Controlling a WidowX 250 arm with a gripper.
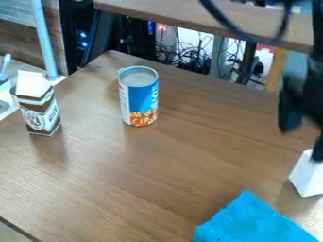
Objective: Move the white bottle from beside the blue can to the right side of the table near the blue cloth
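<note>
Gripper (302, 143) at right edge, looks partly open, nothing visible between the tips. White block (306, 179) on table (157, 165), by lower tip, contact unclear. Likely pre-grasp or post-release; grasping would need alignment first.

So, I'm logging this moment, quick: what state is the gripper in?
Gripper: open, fingertips apart with tabletop visible between them; whether it touches the white object can't be told.

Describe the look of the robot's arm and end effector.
The arm is black, as is its end effector, which has dark, elongated shapes. A black, cable-like loop curves beside the arm. Blur hides any markings.
</note>
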